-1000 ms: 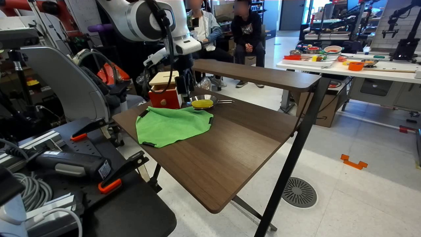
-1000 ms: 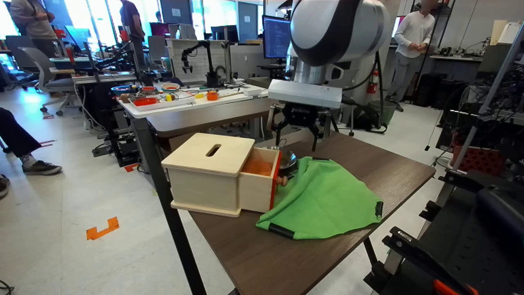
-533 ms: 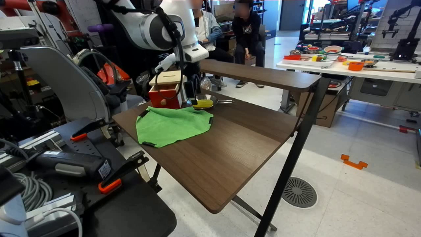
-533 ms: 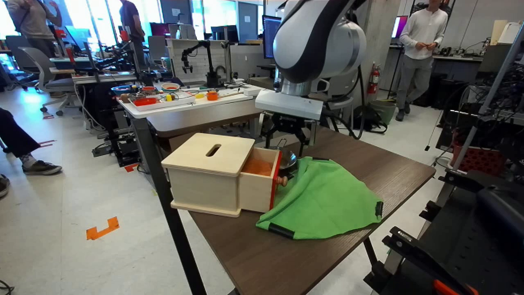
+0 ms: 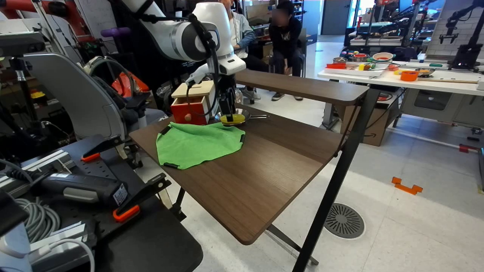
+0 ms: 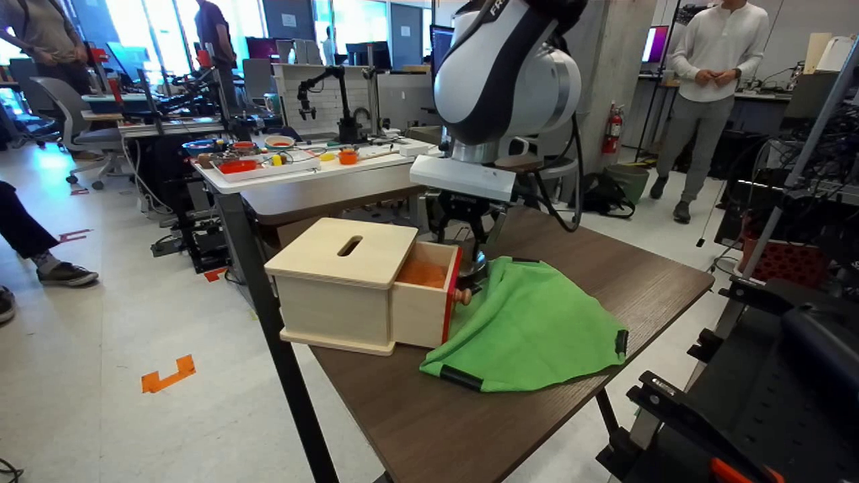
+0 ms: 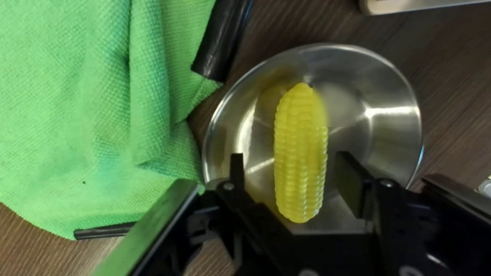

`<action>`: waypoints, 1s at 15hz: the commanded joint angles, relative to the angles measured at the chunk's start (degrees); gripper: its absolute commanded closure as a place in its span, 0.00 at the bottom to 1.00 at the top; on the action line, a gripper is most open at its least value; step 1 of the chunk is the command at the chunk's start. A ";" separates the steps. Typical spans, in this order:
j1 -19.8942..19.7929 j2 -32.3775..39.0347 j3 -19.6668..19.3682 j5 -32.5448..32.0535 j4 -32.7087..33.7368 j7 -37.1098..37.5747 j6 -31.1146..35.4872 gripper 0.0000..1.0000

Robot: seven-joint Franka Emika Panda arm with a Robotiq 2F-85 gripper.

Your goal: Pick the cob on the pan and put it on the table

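My black two-fingered gripper (image 7: pixel 291 165) stands wide, a finger on each side of the ridged, yellow, oblong corn cob (image 7: pixel 300 153), with a gap showing either way in my wrist view. The cob lies in the round, shiny metal pan (image 7: pixel 391 142), its long flanks facing my fingers; how deep the fingertips reach I can't tell. In an exterior view I have the pan's thin metal handle (image 5: pixel 261 116) pointing away from the pale wooden box (image 5: pixel 183 90), whose red-fronted drawer (image 5: pixel 179 111) juts out. The bright green cloth (image 5: pixel 200 145) lies rumpled just beside the pan. Pan, box and cloth all rest on the dark brown wood-grain table (image 5: pixel 245 189).
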 commanded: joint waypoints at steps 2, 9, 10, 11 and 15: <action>0.01 2.70 -0.48 1.33 4.44 -1.46 -3.64 0.75; -0.49 2.03 -0.90 1.23 3.57 -2.01 -4.76 0.94; -0.52 1.25 -0.95 1.22 2.74 -2.10 -4.43 0.94; -0.54 -0.31 -1.04 1.16 1.13 -2.35 -3.96 0.94; -1.36 -7.01 -1.69 0.90 -5.41 -4.87 -3.00 0.94</action>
